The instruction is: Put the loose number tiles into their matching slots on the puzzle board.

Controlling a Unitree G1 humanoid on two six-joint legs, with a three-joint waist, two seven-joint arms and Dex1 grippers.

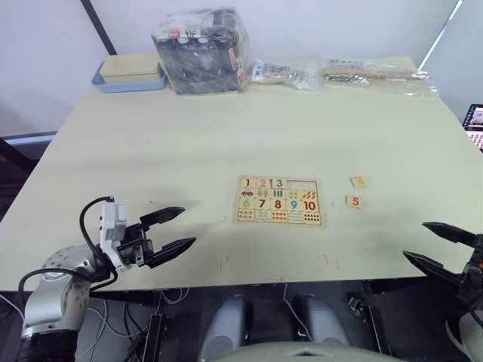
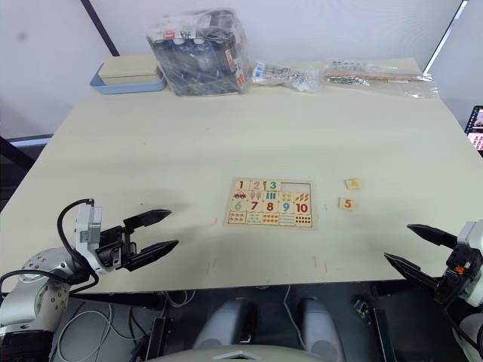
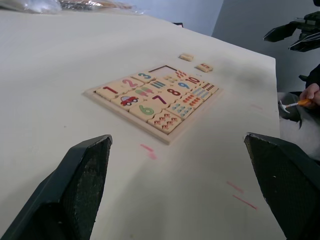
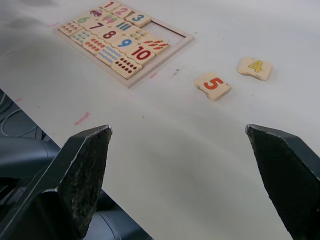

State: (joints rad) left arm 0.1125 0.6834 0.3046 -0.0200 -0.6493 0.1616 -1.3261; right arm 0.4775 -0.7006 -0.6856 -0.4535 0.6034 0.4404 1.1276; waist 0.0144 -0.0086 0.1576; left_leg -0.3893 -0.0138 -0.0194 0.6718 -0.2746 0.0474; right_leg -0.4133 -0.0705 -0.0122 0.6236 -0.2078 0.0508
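Pale and wide, the bench [image 1: 189, 143] carries the puzzle board [image 1: 279, 201] near its front middle in the left eye view. Three tiles, 1, 2 and 3, sit in its top row, leaving two slots [image 1: 303, 185] bare. Two loose number tiles lie just right of the board: the 4 tile [image 1: 359, 182] and, nearer, the 5 tile [image 1: 353, 201]. The left gripper [image 1: 177, 228] hovers at the front left with jaws wide and empty; the right gripper [image 1: 438, 243], at the front right and partly cut off, is likewise spread. One blue tray [image 1: 128, 78], one wrapped dark bundle [image 1: 202, 50] and clear bags [image 1: 287, 73] line the far edge.

From the left wrist, the digits on both loose tiles are hard to read.

From the right wrist, the red 5 and yellow 4 read clearly.
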